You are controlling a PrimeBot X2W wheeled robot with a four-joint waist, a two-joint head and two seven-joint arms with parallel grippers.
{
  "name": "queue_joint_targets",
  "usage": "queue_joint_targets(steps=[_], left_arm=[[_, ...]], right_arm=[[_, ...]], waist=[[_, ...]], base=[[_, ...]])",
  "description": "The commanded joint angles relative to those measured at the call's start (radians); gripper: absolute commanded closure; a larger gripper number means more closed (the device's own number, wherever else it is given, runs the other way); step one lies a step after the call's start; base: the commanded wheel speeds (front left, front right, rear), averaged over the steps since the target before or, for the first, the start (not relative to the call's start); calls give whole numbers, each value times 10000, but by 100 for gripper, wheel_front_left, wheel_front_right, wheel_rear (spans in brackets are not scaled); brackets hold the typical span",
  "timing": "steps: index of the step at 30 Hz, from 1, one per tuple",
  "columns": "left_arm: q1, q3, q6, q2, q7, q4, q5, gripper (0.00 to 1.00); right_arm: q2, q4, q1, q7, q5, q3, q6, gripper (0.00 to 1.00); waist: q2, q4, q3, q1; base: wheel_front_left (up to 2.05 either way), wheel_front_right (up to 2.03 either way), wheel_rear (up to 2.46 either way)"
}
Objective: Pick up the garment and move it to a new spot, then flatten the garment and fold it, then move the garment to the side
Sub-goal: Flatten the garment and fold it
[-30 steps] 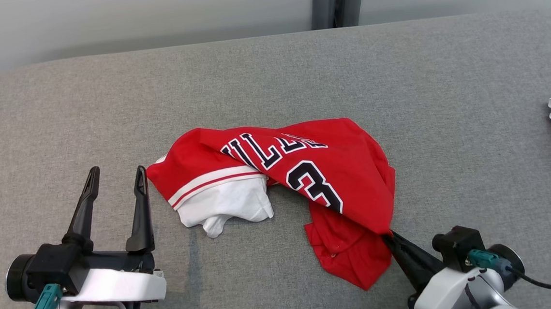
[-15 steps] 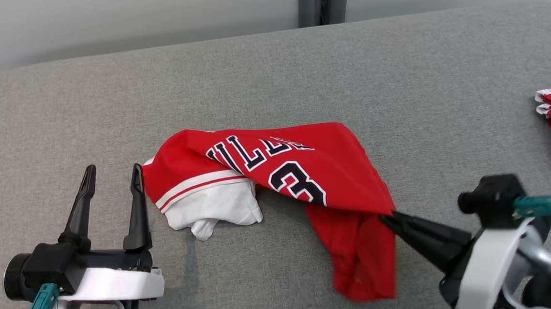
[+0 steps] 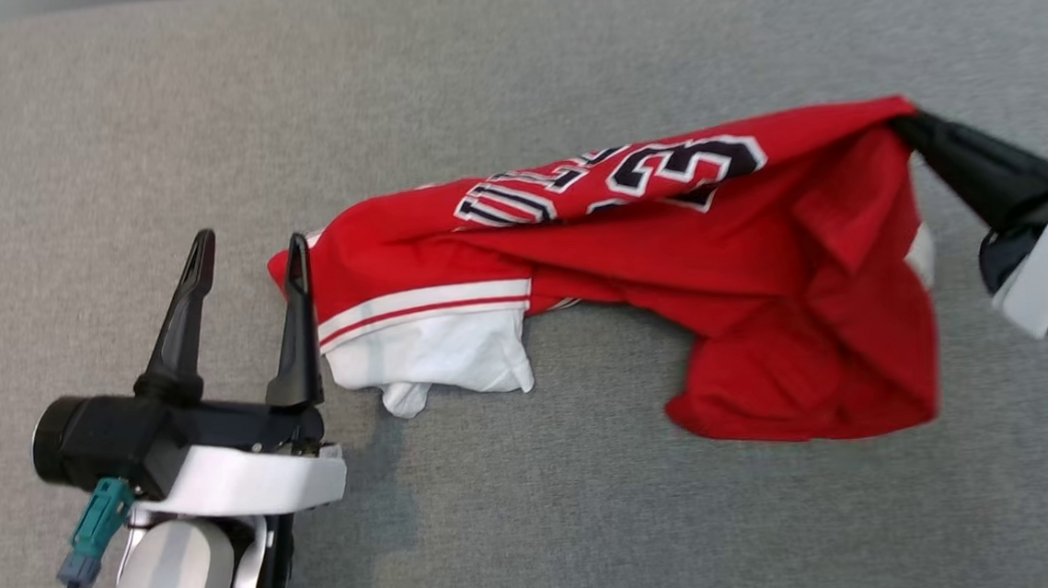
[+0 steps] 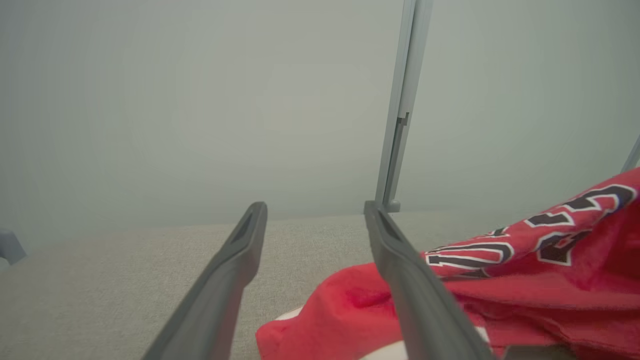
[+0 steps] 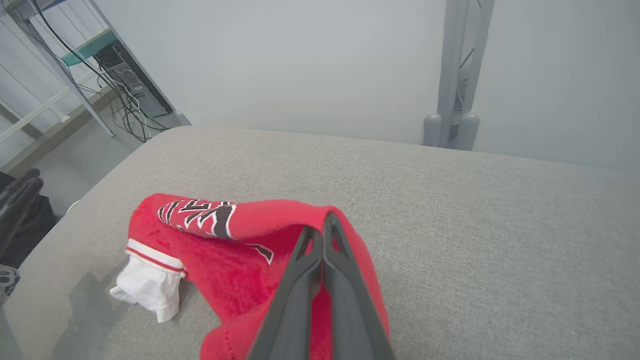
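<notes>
Red jersey fabric, garment (image 3: pixel 632 259), noted stretched out on the grey cloth-covered table (image 3: pixel 562 51); long axis laid left to right across the head view; right end lifted off the surface, left end resting on the table, a loose fold hung down below the raised corner.

White section with a red-and-white striped band (image 3: pixel 436 355) seen bunched at the lower left end, lying on the table.

Writing: black numerals edged in white, one read as "3" (image 3: pixel 690 162); a run of block letters (image 3: pixel 508 203) beside them, too creased and foreshortened to be read; no maker's tag or brand mark made out.

Right gripper (image 3: pixel 901 123) found pressed together on the raised right corner, fabric pinched between the fingertips; the lift is judged to be borne by this arm alone.

Left gripper (image 3: pixel 249 237) recorded with fingers spread apart, nothing held; garment's left end lies just to that gripper's right, against its inner finger in the head view; contact cannot be told.

Left arm is judged nearer the trailing end; should a second hold be wanted, a short shift rightward would be called for.
</notes>
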Motion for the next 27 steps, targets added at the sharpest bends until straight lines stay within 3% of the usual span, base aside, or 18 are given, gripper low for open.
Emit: queue_joint_targets(steps=[1,11,12,13,14,19,23,27], left_arm=[[-364,-1,-148,-103,-41,33,108,0],[-1098,143,-698,-619,-41,217,546,0],[-1132,162,-754,-661,-43,230,573,0],[-1165,186,-798,-674,-43,249,624,0],[-1190,224,-846,-692,-43,267,658,0],[-1068,409,-943,-771,-43,353,821,0],[-856,571,-999,-805,-42,407,920,0],[-672,717,-1007,-786,-44,443,977,0]], right_arm=[[-190,706,-416,-440,-114,48,1,100],[-914,4299,-2381,-3491,-191,1708,1,100],[-972,4580,-2543,-3833,-200,1906,1,94],[-1000,4822,-2669,-4165,-180,2102,1,69],[-1018,5049,-2787,-4499,-171,2265,1,0],[-1031,6248,-3091,-6456,-769,2401,-1,0],[-625,7111,-2764,-8091,-1782,1555,1,0],[-100,6911,-2181,-8599,-2928,306,1,0]], waist=[[0,493,686,0],[0,939,1512,0],[0,944,1522,0],[0,943,1525,0],[0,934,1520,0],[0,775,1316,0],[0,546,1000,0],[0,285,665,0]], base=[[0,0,0],[0,0,0],[0,0,0],[0,0,0],[0,0,0],[0,0,0],[0,0,0],[0,0,0]])
